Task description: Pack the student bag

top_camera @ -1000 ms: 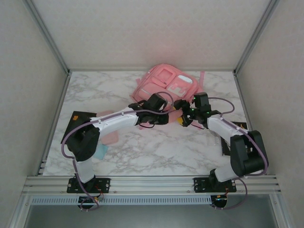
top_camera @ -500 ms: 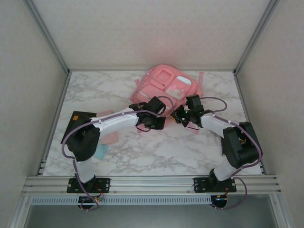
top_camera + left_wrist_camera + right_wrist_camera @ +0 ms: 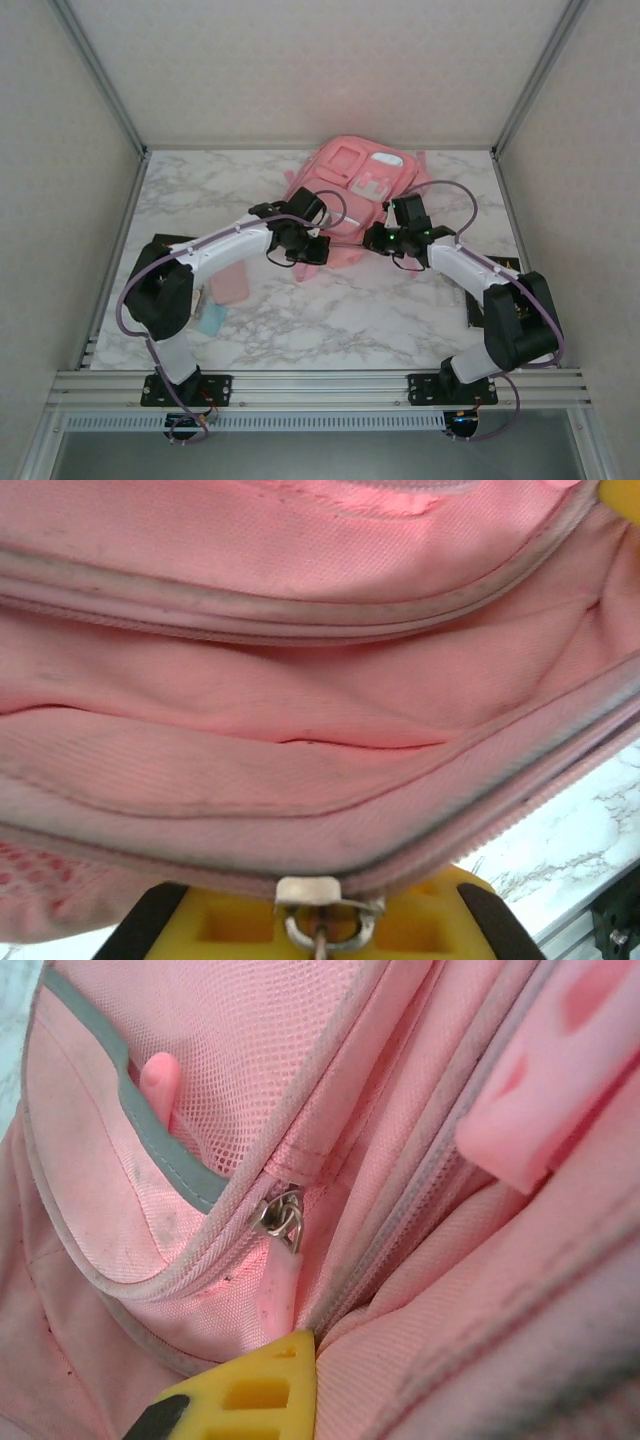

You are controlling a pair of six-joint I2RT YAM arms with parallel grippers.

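The left gripper (image 3: 310,248) is clenched on a metal zip pull (image 3: 317,915) between its yellow tips, at the 7 o'clock edge of the student bag (image 3: 350,185). The right gripper (image 3: 376,240), also clenched, pinches the bag's pink fabric next to a pull tab (image 3: 276,1295) that hangs toward 6 o'clock from a slider beside a mesh pocket (image 3: 250,1080), at the bag's 5 o'clock edge. The bag lies at the 12 o'clock end of the marble table (image 3: 400,320), near the back wall.
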